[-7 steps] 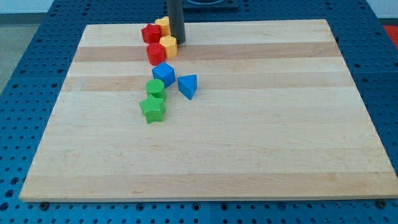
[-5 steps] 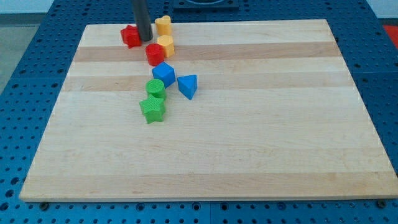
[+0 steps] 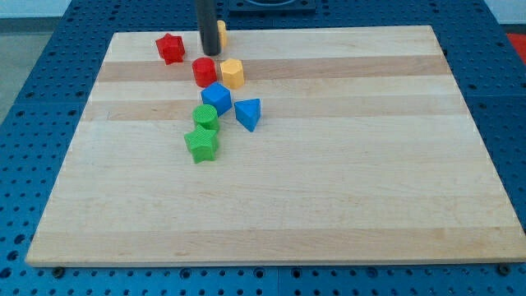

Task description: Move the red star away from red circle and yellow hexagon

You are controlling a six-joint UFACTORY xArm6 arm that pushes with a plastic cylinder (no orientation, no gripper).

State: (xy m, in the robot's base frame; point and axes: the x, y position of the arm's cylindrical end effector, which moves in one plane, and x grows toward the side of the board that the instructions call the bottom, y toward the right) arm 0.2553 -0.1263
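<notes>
We are moving with my tip (image 3: pixel 209 54) bare, gripping nothing, right of the red star (image 3: pixel 170 48), which is lying clear of the red circle (image 3: pixel 205 71) and yellow hexagon (image 3: pixel 233 73); next we are probably nudging it farther left.

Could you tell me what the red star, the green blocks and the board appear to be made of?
The red star looks like matte moulded or printed plastic, with uniform colour. The green star and green cylinder show fine ridges, suggesting 3D-printed plastic. The board seems to be pale, smooth wood, with visible grain and joined strips.

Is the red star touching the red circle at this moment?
Apart. The camera view shows bare board between the red star and the red circle; my tip is right of the star, just behind the circle.
</notes>
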